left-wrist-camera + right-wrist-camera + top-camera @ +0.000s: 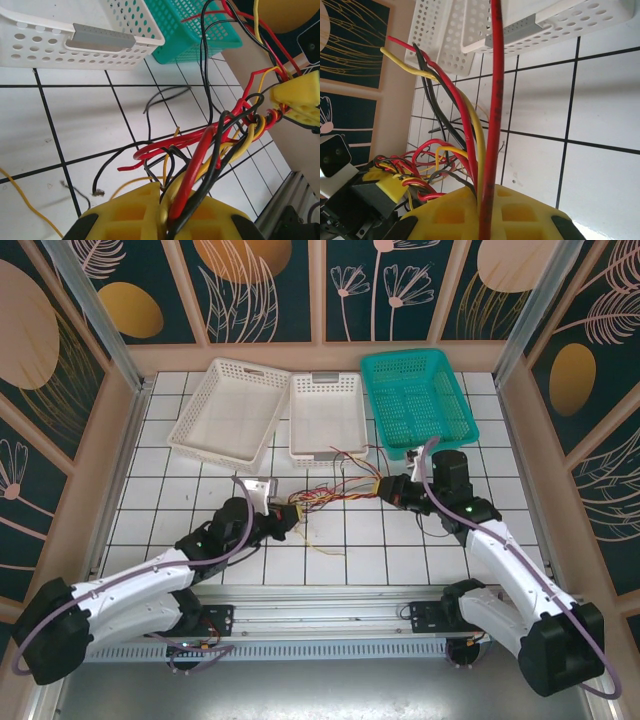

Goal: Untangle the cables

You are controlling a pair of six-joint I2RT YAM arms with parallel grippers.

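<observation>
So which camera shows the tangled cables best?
Left wrist: the cables show their red, black and yellow crossings up close. The top view has them tiny and far off. The right wrist has a few near, the rest small behind.

A white tiled table [150, 490] with thin black grid lines. Three baskets sit in a row along its far side. At 11 o'clock is a white basket [228, 408], turned at an angle to the grid. At 12 o'clock, just beside it, is a second white basket [327, 413], set square. At 1 o'clock, just beside that, is a teal basket [417, 400]. Near the table's centre are thin red, black and yellow cables [330, 490]. Most of the tangle is raised off the tiles, but loose ends rest on them. A pale yellow strand [318, 540] trails toward 6 o'clock, and a black strand [165, 95] curls toward 12 o'clock, near the baskets.
</observation>
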